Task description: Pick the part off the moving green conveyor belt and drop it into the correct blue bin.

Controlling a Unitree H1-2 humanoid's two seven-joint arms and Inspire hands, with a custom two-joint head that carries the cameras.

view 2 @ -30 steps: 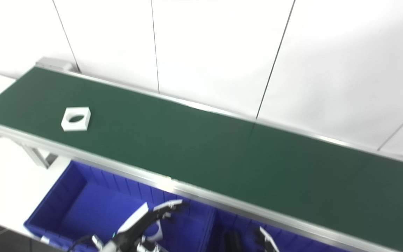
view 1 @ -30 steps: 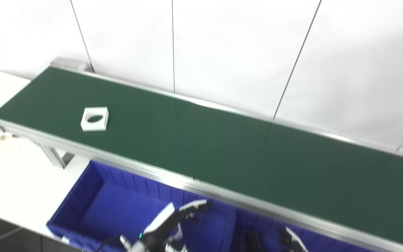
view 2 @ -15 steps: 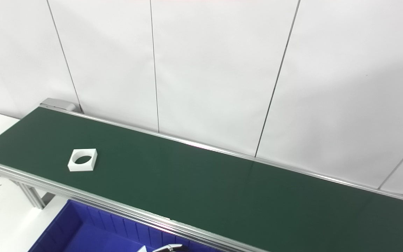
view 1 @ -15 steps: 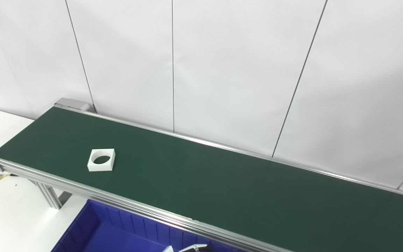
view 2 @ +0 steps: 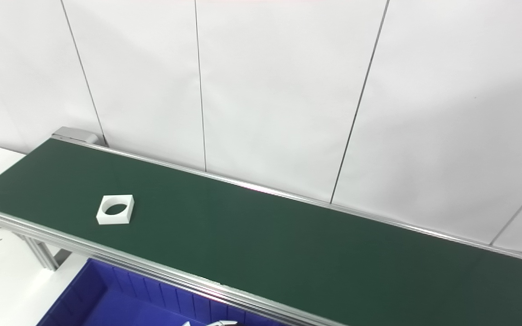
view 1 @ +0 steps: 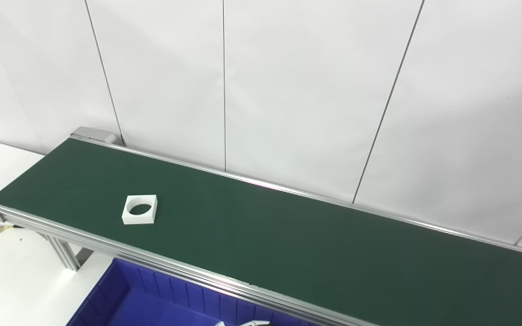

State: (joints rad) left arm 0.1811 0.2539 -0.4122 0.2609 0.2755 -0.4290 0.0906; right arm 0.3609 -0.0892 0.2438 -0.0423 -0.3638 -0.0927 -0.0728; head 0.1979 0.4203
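Your part (view 1: 139, 209) is a flat white square block with a round hole through it, lying on the green conveyor belt (view 1: 288, 235) near its left end. Only the left hand (view 1: 252, 323) fingertips show; its grip can't be told. The right hand is out of view.

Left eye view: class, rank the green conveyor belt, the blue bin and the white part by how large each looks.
1. green conveyor belt, by far the largest.
2. blue bin; only its top corner shows, so full size is unsure.
3. white part, smallest.
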